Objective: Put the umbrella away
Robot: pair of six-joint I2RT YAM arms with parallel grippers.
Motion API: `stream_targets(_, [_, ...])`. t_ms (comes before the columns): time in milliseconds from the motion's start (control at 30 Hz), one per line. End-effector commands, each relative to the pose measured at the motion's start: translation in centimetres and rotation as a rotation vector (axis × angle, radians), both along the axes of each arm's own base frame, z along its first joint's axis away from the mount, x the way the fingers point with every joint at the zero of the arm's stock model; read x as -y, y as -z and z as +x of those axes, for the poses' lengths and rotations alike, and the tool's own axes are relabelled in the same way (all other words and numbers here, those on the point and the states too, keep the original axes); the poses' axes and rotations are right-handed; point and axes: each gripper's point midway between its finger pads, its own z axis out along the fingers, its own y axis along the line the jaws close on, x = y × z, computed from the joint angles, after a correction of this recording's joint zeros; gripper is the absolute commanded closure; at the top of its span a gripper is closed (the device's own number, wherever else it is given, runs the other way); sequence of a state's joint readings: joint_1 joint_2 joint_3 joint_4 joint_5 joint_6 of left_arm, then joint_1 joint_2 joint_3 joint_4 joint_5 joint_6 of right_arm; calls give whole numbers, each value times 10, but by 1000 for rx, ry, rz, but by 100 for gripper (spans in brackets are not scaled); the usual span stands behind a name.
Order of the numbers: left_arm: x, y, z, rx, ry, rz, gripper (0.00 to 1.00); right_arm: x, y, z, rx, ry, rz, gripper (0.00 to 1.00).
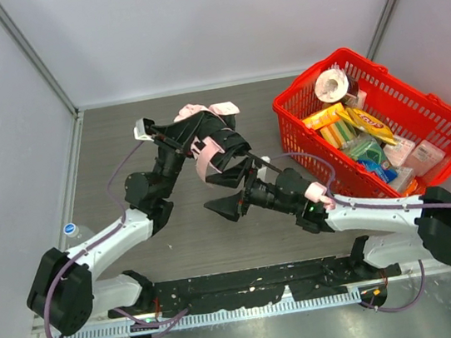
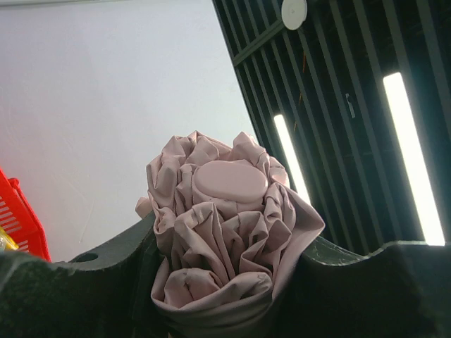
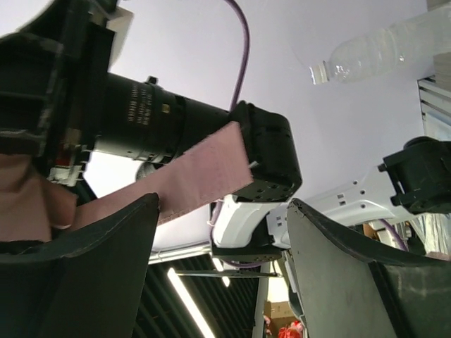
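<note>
Two arms rise from the near edge of the desk [image 1: 120,133] in the top view, bent toward each other, with one pale pink umbrella [image 1: 195,110] raised between them. One red basket [image 1: 303,154] at the right holds packets and a tape roll.

Left wrist view: the left end effector [image 2: 225,278] is clamped on the bunched umbrella.

Right wrist view: the right end effector [image 3: 222,267] gapes wide and grips nothing. One pink strap [image 3: 201,176] crosses beyond it.

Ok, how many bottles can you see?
1: a clear bottle standing at the table's left edge, by the wall. Others could be hidden in the basket.
</note>
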State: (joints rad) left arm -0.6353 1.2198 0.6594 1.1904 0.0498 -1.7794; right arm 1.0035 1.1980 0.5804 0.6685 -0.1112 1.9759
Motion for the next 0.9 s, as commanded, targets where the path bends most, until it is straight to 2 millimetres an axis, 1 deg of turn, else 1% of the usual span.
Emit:
stream_targets(0, [-9,-31,-21,93,39,-108,100,-8,-28,-1,-145,-37,141,24])
stream_targets(167, [-9,-26,-23,81,47,-115,100,-7,-30,7,-155,2,156,30])
stream_targets(300, [-8,-23,-26,77,51,-109,100,1,-27,14,-183,53,187,31])
stream_targets(433, [-6,-17,-24,65,50,-97,100,7,-29,13,-196,59,200,29])
stream_targets(500, [-5,-16,-24,63,54,-98,100,11,-29,20,-203,105,212,29])
stream_targets(567, [-3,-14,-24,58,58,-94,100,14,-31,23,-207,119,227,33])
stream_targets(633, [-1,-12,-24,57,60,-95,100,15,-31,24,-214,126,240,39])
stream_targets(700, [0,-10,-25,50,66,-98,100,16,-33,26,-209,136,256,49])
stream_targets(733, [1,-9,-25,48,69,-96,100,18,-31,29,-209,154,259,61])
stream_targets(767, [2,-7,-26,42,73,-96,100,19,-33,29,-202,158,276,67])
stream_targets(800, [3,-6,-27,33,83,-99,100,21,-29,33,-202,179,276,80])
stream_targets(833, [3,-3,-27,22,88,-100,100,22,-28,35,-193,190,289,90])
stream_targets(867, [4,-1,-28,13,96,-101,100,26,-32,39,-169,203,308,99])
